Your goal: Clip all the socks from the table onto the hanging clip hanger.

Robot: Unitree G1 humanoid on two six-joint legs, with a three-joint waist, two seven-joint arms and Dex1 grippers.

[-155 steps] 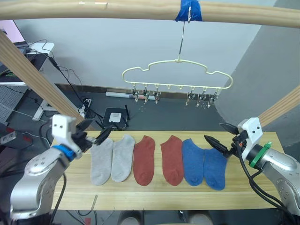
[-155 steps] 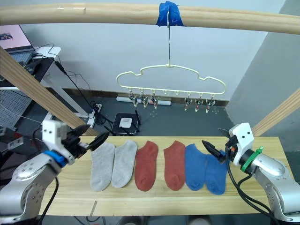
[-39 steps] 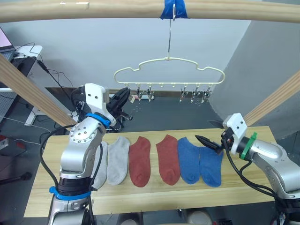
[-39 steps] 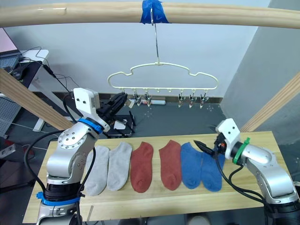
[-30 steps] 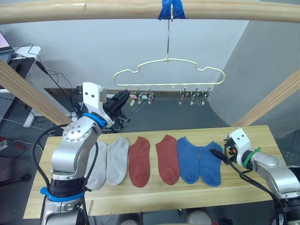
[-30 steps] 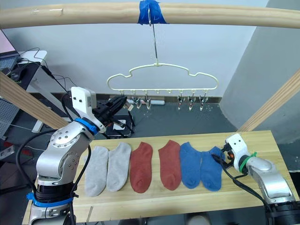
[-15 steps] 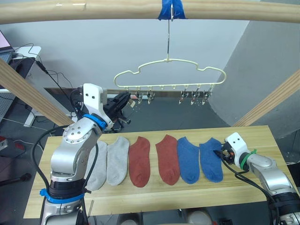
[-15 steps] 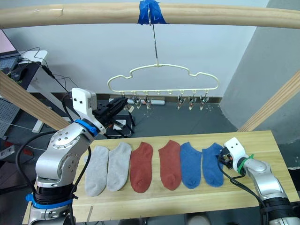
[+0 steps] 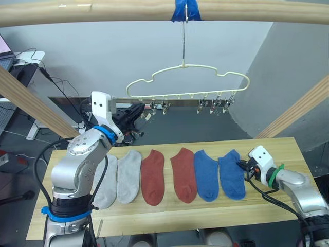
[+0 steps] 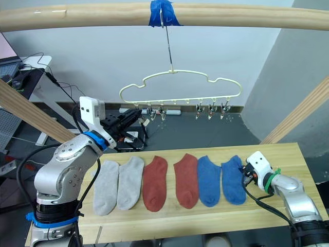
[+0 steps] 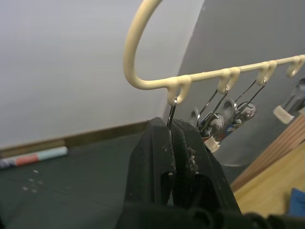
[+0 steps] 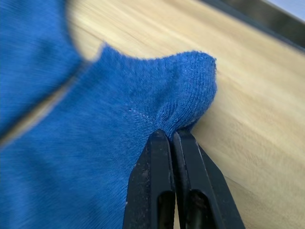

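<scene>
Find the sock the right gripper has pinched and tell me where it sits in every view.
Left eye view: the blue sock, last on the robot's right in the row, right gripper at its edge.
Right eye view: same sock, beside the other blue sock.
Left wrist view: this sock cannot be made out.
Right wrist view: sock bunched between the shut fingers.
Shared landmark: the table.

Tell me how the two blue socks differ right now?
The right blue sock has its cuff edge pinched by the right tool, bunching the knit; the left blue sock lies flat, untouched. The right one sits nearer the table's end. Both share colour and shape, toes pointing toward the robot.
</scene>
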